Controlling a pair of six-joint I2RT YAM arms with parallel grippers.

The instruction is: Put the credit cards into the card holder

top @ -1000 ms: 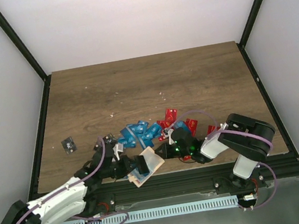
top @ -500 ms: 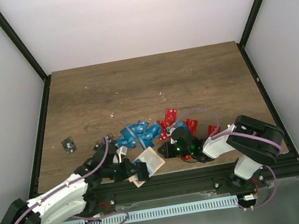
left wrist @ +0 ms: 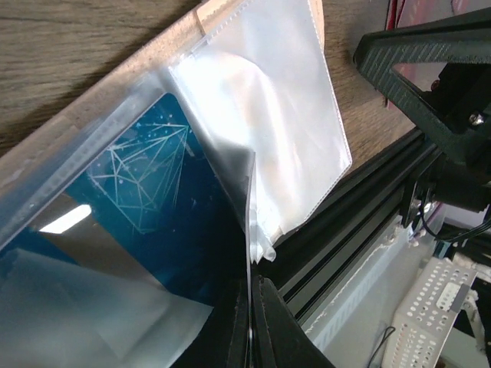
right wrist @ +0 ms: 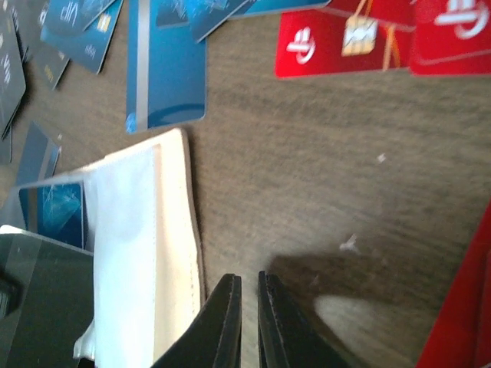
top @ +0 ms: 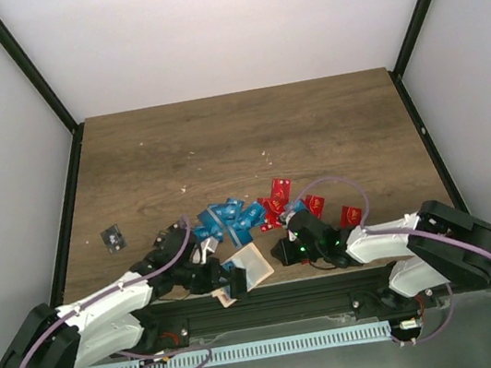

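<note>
I keep the left gripper (top: pixel 230 287) pinched on the card holder (top: pixel 247 267) at the table's (top: pixel 311 127) near edge, plastic sleeves fanned open for loading (one blue card (left wrist: pixel 146 172) sits inside). My right gripper (right wrist: pixel 245 322), nearly closed and empty, hovers beside it; credit cards (top: pixel 237 217) lie scattered just beyond, white walls around.

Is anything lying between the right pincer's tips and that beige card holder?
No. In the right wrist view only bare wood separates the right pincer from the card holder; cards lie farther off.
</note>
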